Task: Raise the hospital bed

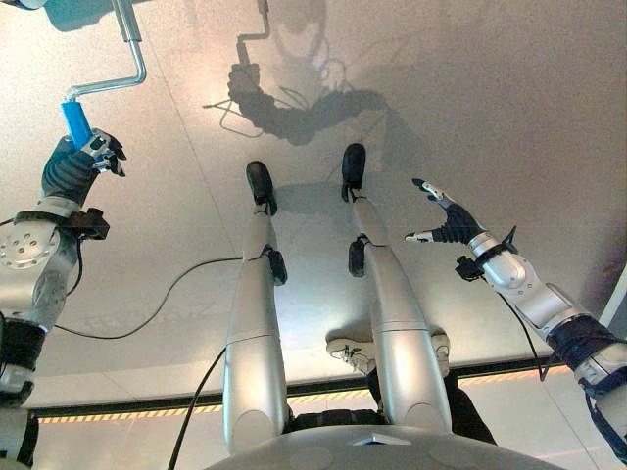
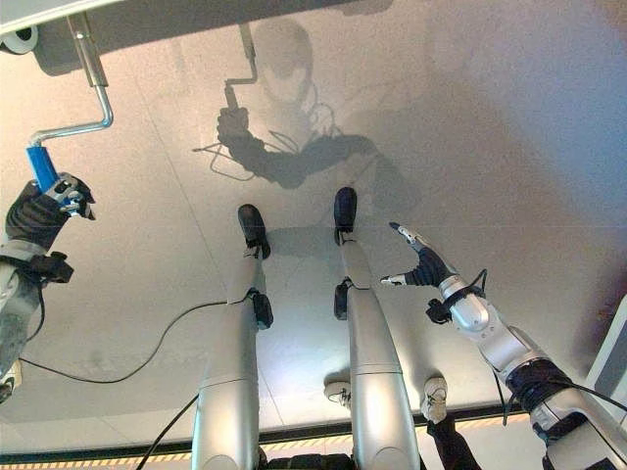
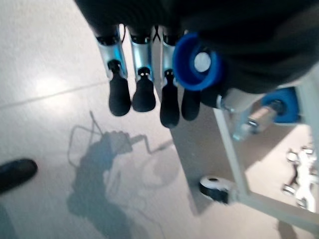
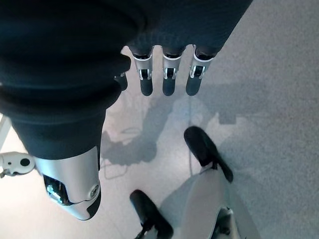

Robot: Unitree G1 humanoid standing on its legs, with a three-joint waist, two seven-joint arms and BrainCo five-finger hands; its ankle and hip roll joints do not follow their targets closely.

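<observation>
Left hand (image 1: 93,152) at 10 o'clock, clenched around the blue grip (image 1: 75,121) of the bed's crank handle (image 1: 122,69). Right hand (image 1: 446,220) at 3 o'clock: released, fingers spread above open floor (image 1: 509,108). Bed frame caster (image 3: 215,188) adjoins the crank.

The crank (image 1: 125,61) is bright polished metal, its blue handle grip (image 1: 75,122) smooth glossy plastic. The grey floor (image 1: 490,98) looks matt, finely speckled.

pale grey speckled floor (image 1: 509,108) under bright light, a yellow-and-black striped strip (image 1: 98,415) crossing its near edge.
</observation>
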